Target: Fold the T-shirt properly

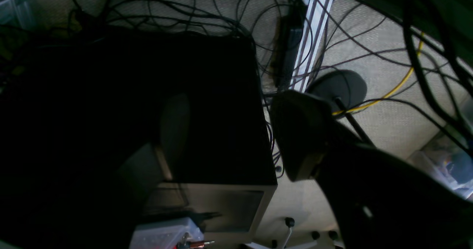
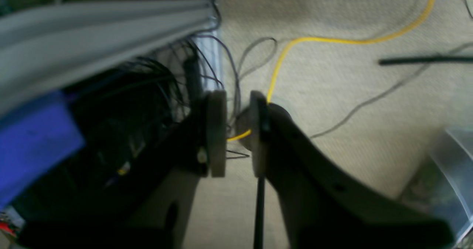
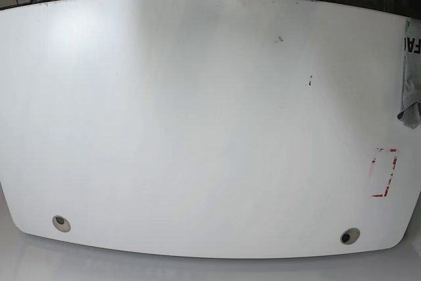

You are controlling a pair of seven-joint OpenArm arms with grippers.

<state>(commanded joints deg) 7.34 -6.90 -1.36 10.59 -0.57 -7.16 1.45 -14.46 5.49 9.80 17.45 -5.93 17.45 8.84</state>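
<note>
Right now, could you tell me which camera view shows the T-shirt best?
The base view: a grey strip of the T-shirt with black lettering shows at the table's right edge. Both wrist views show only carpet and cables, no shirt.

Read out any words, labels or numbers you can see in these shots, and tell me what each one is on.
"FA": black block letters, turned upside down and cut off by the frame edge, on the grey T-shirt at the table's right edge.
Red marking on the table: no readable text.
Wrist views: nothing legible.
</note>
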